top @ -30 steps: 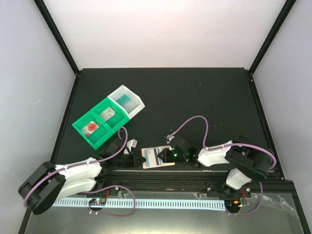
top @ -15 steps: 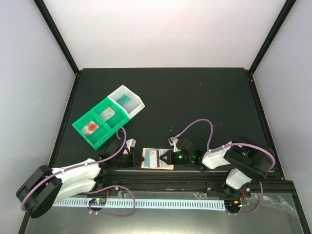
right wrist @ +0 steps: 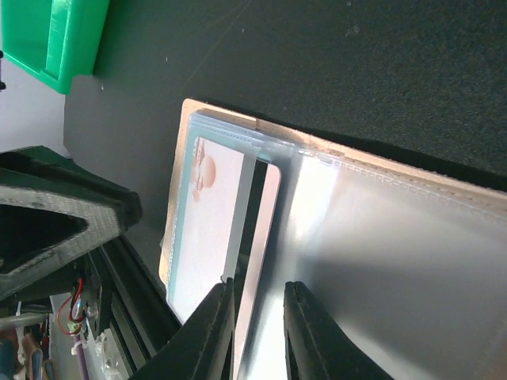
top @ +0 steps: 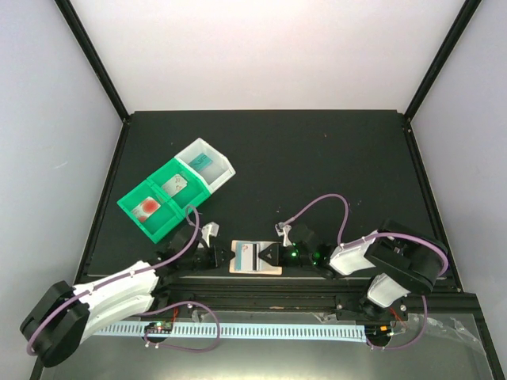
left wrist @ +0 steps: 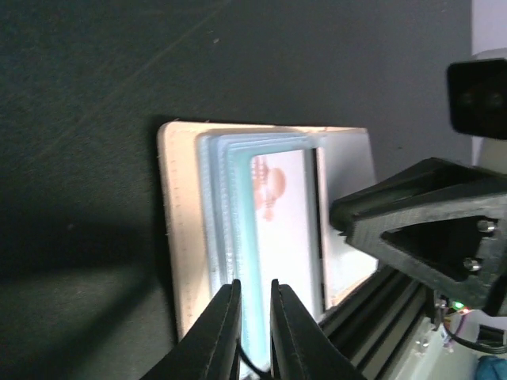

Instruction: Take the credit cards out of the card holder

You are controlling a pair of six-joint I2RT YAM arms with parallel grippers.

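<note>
Under right gripper (top: 267,255), card holder (top: 252,270)

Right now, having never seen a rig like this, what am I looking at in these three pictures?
Two robot arms, the left arm and the right arm, are bolted at the near edge of a table. One picture looks down from above; the other two come from a camera on each wrist. An open card holder lies between the arms, a card showing in its sleeve. The left arm's jaws sit at its edge, the right arm's over its middle; whether they grip is unclear. Green bins and a white bin hold other cards.
</note>
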